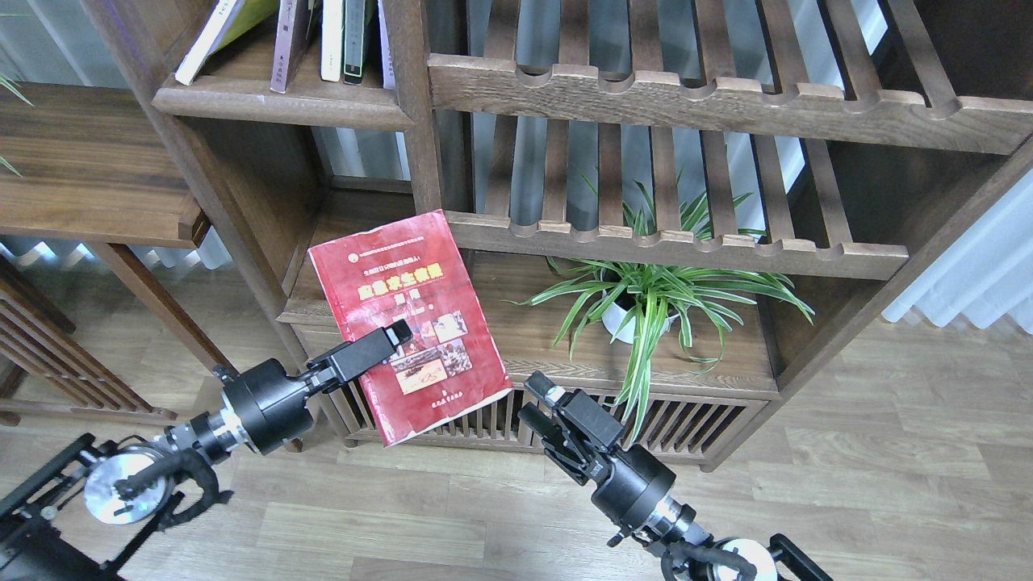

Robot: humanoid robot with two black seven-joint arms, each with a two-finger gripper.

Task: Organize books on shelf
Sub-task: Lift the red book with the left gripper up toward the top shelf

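Observation:
My left gripper [387, 343] is shut on the thick red book [399, 298], holding it by its lower left edge, cover facing me, in front of the low brown shelf board [355, 242]. My right gripper [533, 399] is open and empty, just right of and below the book's lower right corner, apart from it. Several books [323, 36] stand on the upper left shelf board [282, 101], among them a yellow-green one [222, 24] leaning right and a maroon one [290, 40].
Notched slatted racks [686, 97] fill the middle and right of the bookcase. A potted spider plant [646, 298] stands on the lower right surface. A wooden side table [89, 169] is at left. Wood floor lies below.

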